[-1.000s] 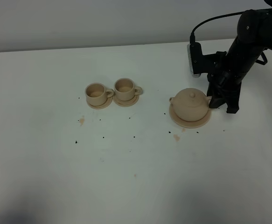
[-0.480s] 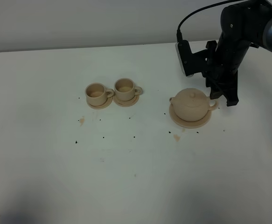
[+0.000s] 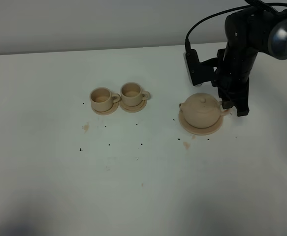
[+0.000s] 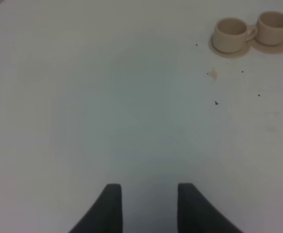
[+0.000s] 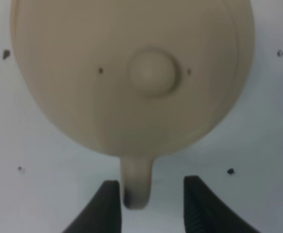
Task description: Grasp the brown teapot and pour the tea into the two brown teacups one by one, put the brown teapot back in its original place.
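Soft, even light washes the white bench (image 3: pixel 133 187), darkening toward its near left corner in the high view. The round beige ceramic teapot (image 5: pixel 131 73) looks blurred in the right wrist view; the left wrist view is hazy.

Your right gripper (image 3: pixel 233 108) points down at the white table (image 3: pixel 143 191), fingertips at the loop handle of the brown teapot (image 3: pixel 201 110); contact is unclear. The teapot sits on its saucer plate (image 3: pixel 209 131), just beside the gripper. To the left of the teapot stand the nearer teacup (image 3: pixel 132 92) and the farther teacup (image 3: pixel 102 98), each on a small saucer.
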`<state>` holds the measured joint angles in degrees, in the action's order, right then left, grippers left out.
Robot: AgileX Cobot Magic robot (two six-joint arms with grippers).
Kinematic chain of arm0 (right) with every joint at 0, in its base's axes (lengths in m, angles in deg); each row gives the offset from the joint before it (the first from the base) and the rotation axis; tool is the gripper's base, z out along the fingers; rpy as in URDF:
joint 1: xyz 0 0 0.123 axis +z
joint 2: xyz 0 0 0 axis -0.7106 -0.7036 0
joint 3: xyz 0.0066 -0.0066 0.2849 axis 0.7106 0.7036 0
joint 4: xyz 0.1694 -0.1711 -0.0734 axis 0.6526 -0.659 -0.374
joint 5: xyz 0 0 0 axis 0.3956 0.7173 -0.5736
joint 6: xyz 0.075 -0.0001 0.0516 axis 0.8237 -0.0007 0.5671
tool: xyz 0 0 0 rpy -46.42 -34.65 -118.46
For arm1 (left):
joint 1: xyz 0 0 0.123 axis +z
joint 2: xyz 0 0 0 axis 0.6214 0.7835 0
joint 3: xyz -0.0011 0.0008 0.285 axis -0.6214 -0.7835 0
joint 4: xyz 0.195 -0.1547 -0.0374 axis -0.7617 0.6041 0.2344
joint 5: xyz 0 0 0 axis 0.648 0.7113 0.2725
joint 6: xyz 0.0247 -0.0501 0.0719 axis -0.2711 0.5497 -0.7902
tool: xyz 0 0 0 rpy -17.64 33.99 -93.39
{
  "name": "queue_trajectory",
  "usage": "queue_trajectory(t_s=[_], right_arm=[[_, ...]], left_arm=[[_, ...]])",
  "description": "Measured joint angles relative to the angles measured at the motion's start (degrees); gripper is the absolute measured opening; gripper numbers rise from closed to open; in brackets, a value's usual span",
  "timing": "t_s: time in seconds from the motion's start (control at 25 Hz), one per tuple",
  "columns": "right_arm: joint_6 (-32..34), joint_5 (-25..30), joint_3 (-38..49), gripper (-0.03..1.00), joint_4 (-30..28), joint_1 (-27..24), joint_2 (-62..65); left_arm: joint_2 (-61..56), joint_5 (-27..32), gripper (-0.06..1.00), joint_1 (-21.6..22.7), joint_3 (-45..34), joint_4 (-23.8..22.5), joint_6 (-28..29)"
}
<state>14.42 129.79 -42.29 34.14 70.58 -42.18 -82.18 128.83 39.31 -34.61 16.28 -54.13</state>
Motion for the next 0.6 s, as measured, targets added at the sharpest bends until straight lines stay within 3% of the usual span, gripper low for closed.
queue_trajectory(t_s=[0.36, 0.6], right_arm=[[0.00, 0.00, -0.18, 0.33, -0.60, 1.58, -0.17], [0.05, 0.00, -0.20, 0.25, -1.08, 1.57, -0.31]], left_arm=[[0.00, 0.00, 0.33, 0.00, 0.00, 0.00, 0.00], [0.00, 0.00, 0.33, 0.00, 0.00, 0.00, 0.00]])
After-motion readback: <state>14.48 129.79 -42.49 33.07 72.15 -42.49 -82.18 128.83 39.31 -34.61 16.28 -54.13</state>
